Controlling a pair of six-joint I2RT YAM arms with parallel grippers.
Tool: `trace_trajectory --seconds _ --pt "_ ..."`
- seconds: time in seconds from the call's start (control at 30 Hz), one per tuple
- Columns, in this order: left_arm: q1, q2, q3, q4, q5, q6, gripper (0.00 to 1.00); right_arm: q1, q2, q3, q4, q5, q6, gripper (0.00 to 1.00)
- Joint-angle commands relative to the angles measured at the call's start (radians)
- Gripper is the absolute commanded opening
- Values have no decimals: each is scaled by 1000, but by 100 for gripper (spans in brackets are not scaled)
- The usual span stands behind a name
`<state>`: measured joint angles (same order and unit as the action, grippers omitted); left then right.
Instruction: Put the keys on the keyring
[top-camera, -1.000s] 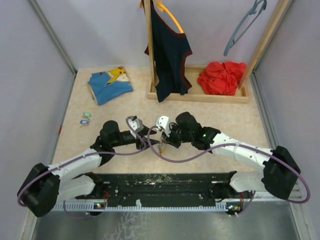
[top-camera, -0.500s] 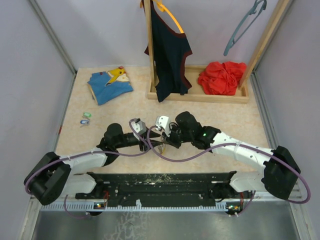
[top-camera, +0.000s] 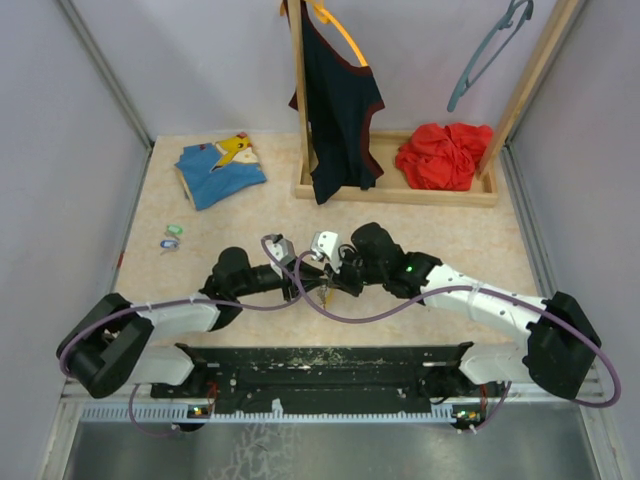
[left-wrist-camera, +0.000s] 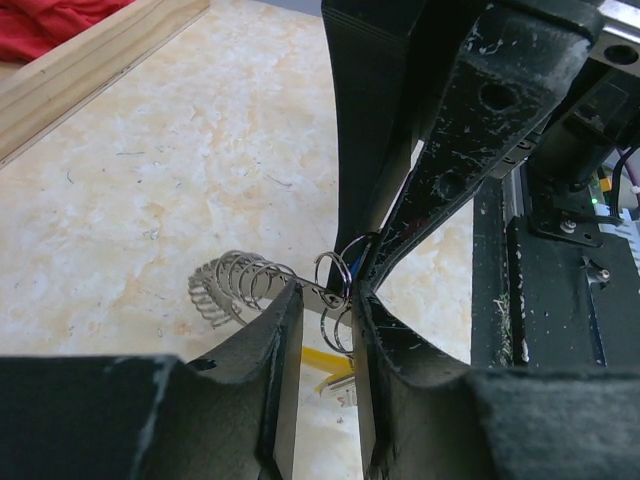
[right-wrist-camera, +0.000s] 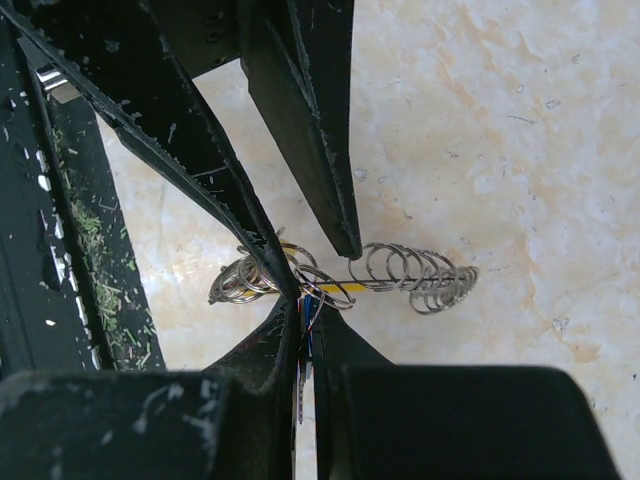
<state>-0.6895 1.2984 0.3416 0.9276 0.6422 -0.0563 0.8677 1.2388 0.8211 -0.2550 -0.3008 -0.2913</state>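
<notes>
The left arm has swung in toward the middle since the earlier frame, its elbow now closer to the centre of the rig, and the left end effector (left-wrist-camera: 326, 292) has drawn its jaws in to a narrow slot. The wire of the keyring (left-wrist-camera: 333, 272) stands inside that slot, but whether the left fingers (left-wrist-camera: 280, 340) actually press on the wire cannot be told. The right end effector (right-wrist-camera: 305, 306) meets it tip to tip from the opposite side, its jaws pinched together on the keyring, with a sliver of blue showing in the pinch that is too small to identify. A yellow tag (left-wrist-camera: 322, 358) hangs from the ring just below the left fingertips, and a coil of grey wire (left-wrist-camera: 232, 290) trails off the ring and hangs well above the worktop (top-camera: 450, 240). The ring itself is held near the front edge, between the two wrists and just ahead of the black base rail (top-camera: 320, 365). The keys (top-camera: 171, 236) lie well apart from it, off to the left near the wall, the mint one just behind the blue one. Further back are a folded blue garment (top-camera: 220, 172), a wooden rack (top-camera: 400, 193) carrying a dark top (top-camera: 340, 110), and a crumpled red cloth (top-camera: 445, 155).
</notes>
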Motion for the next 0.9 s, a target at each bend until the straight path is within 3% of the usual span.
trace_trajectory --seconds 0.0,0.23,0.43,0.53,0.87 --pt "-6 27 4 52 -1 -17 32 -4 4 68 51 -51 15 0" --pt "-11 67 7 102 6 -18 26 -3 39 96 14 -82 15 0" --pt "-13 80 -15 172 18 -3 1 -4 42 94 -13 -65 26 0" --pt "-13 68 -57 224 -3 12 0 -22 36 76 -18 -29 58 0" --pt "-12 60 -135 315 -48 32 0 -154 51 -16 34 -134 188 0"
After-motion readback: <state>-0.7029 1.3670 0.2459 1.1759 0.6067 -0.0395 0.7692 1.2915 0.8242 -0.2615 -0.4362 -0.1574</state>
